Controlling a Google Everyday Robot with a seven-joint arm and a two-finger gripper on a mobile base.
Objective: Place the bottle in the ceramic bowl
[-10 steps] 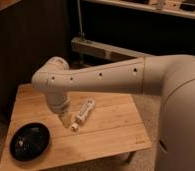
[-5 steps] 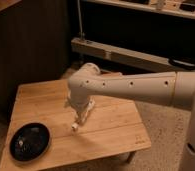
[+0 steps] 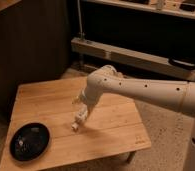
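Observation:
The small cream bottle (image 3: pixel 79 119) lies on the wooden table (image 3: pixel 111 135) near its middle, with its white cap end toward the front left. My gripper (image 3: pixel 84 105) hangs from the white arm (image 3: pixel 141 90) right over the bottle's upper end and hides part of it. The black glossy ceramic bowl (image 3: pixel 30 141) sits at the table's front left corner, about a bowl's width to the left of the bottle, with nothing in it but faint pale specks.
A dark wooden cabinet (image 3: pixel 31 45) stands behind the table on the left. A low metal beam (image 3: pixel 136 55) runs behind it on the right. Speckled floor (image 3: pixel 166 135) lies to the right of the table.
My arm has swung from the table's left side to its middle and stretched out over the bottle. The bottle and the bowl lie about where they were.

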